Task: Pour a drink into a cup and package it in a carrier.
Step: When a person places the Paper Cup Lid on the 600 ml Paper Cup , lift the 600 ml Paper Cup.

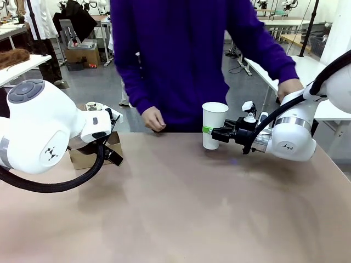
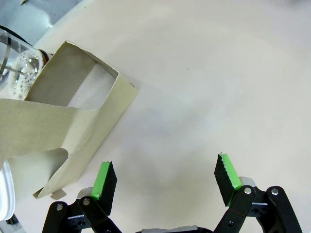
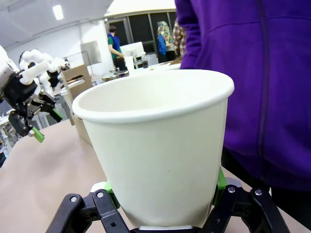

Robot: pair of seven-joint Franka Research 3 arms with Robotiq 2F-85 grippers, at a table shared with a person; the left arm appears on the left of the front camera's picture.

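Flanking the carrier (image 2: 53,121), a glass jug (image 2: 14,58).

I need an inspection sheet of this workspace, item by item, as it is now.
Surface: table, brown, no spills seen.
Job's things: cup upright, unlidded, gripped; carrier and jug at robot's left.
Clutter: white object beside carrier, unclear.
Grippers: left gripper open over table; right gripper shut on cup.
Cables: black hose under left arm, another on right arm.
Surroundings: person across table, hand at its edge; other tables behind.
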